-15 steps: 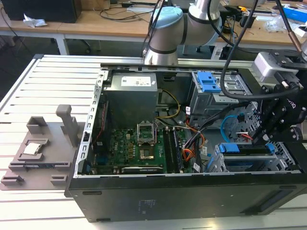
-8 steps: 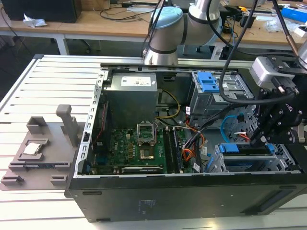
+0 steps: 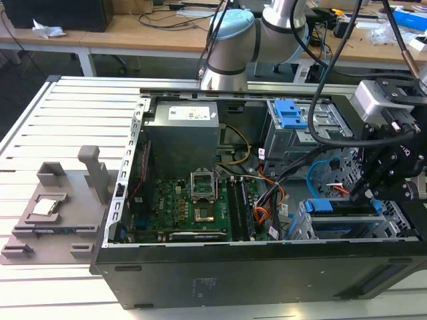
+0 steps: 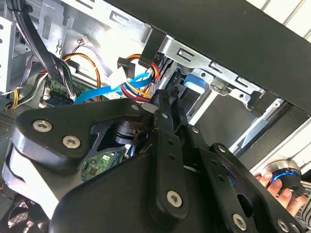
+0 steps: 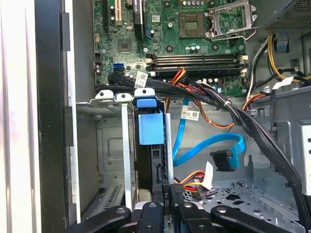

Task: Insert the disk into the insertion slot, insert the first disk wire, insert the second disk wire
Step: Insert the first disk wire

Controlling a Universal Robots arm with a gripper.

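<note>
First wrist view: the pincer (image 5: 168, 198) is clamped on the black plug of the first disk wire (image 5: 192, 178), whose red, orange and black strands trail off past a white connector. The plug sits close against the dark end of the disk (image 5: 150, 128); I cannot tell if it is seated. The disk stands inside the insertion slot (image 5: 109, 145), its blue bracket tab at the cage's rim. Just beside it the second disk wire (image 5: 210, 142) curls in a loop, its black plug apart from the disk. Beyond lies the motherboard (image 5: 194, 29). In the exterior view the open computer case (image 3: 233, 280) rests on a slatted table (image 3: 53, 100).
</note>
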